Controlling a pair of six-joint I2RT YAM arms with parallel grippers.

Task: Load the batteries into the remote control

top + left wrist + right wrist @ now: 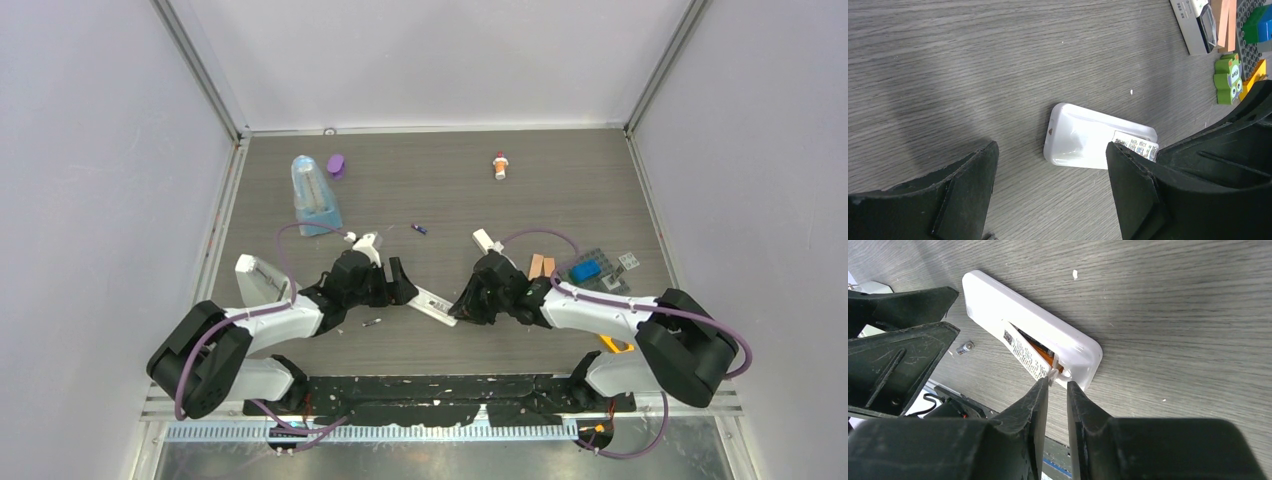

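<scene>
The grey table (560, 180) is spanned by both arms. The left gripper (1050, 150) is held wide open and empty beside the remote control (1083, 140), which is laid face down between the arms. The right gripper (1058, 385) is narrowed to a slit at the tip of the raised cover (1023, 352), with nothing between its fingers. The cover's label print is too small to be read. An orange battery (1045, 354) is seen inside.

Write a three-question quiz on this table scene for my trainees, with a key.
1. Multiple choice: a battery shows under the part-open cover of the remote control. What colour is it? A orange, B green, C blue.
2. True or false: the remote control lies with its buttons facing up.
3. Short answer: which tool's jaws stand wide apart?

Key
1. A.
2. False: its back is up, with the battery bay showing.
3. The left tool. The right tool shows only a narrow gap, its tips right at the cover's end.
</scene>
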